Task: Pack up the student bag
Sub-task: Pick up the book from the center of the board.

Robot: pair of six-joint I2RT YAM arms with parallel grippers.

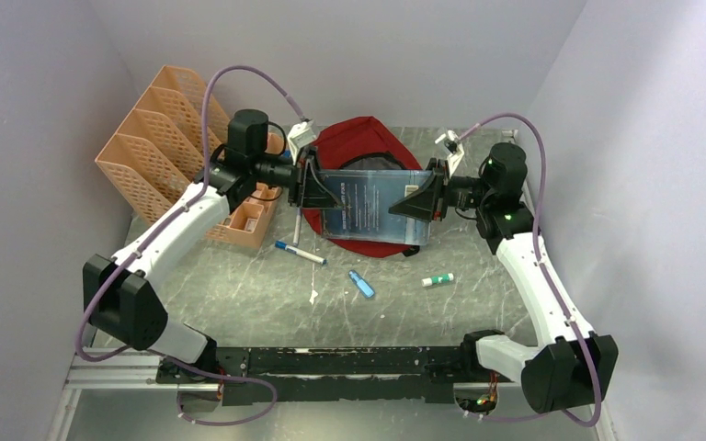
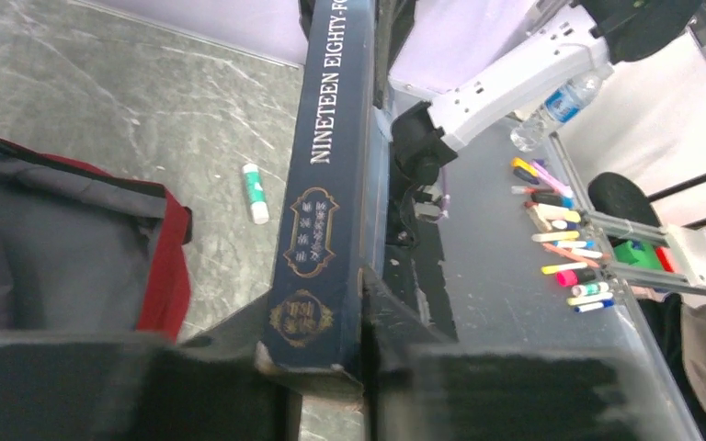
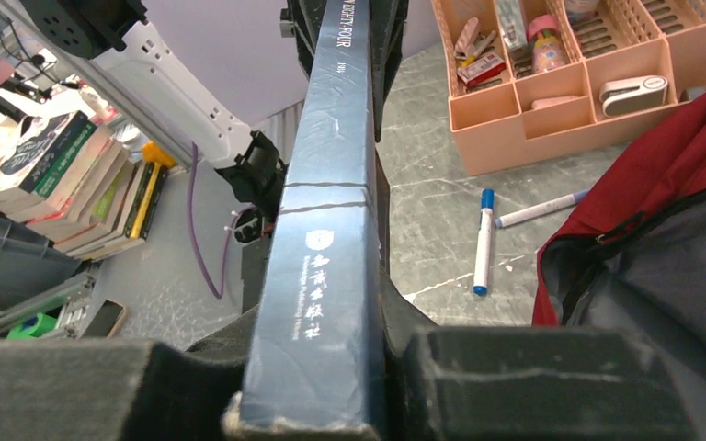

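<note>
L gripper [image 1: 311, 184]: pads [image 2: 101, 386] pinched narrow on left end of book [image 1: 368, 197], spine toward wrist cam, no slack visible. R gripper [image 1: 420, 197]: same on right end, pads [image 3: 533, 386] snug vs both covers. Book slung between both arms, cover toward top cam, clear of table, right above student bag [image 1: 360, 136].

Bag: far-centre of table, lying flat, mouth open, grey lining [image 3: 662, 276] showing, near part hidden under book.

Step, as judged: hand book over to R gripper, L lets go. To do it well:
- While both hold, move arms in sync, same height, no stretching or crushing along book's length.
- Later, at the bag, tip one long edge down toward mouth, slide in along lining, avoid zip edge.
- Expect soft fabric to fold and snag, so go slow at the lip.
- Let go with L only once R holds book firmly.
- Fit of book vs opening: can't tell from here.

Surface: grey marbled table [image 1: 239, 303], matte, scuffed. Loose items near of bag: blue-cap marker [image 1: 299, 252] to left, small blue item [image 1: 361, 284] centre, green-white glue stick [image 1: 438, 279] to right, all well apart from bag mouth. Peach organiser [image 1: 161, 147] far left, small stationery in its compartments.

Room: plain pale walls left, far, right. Beyond table edges per wrist cams: stack of books [image 3: 64, 184], row of markers [image 2: 561, 248], water bottle [image 2: 561, 101].
</note>
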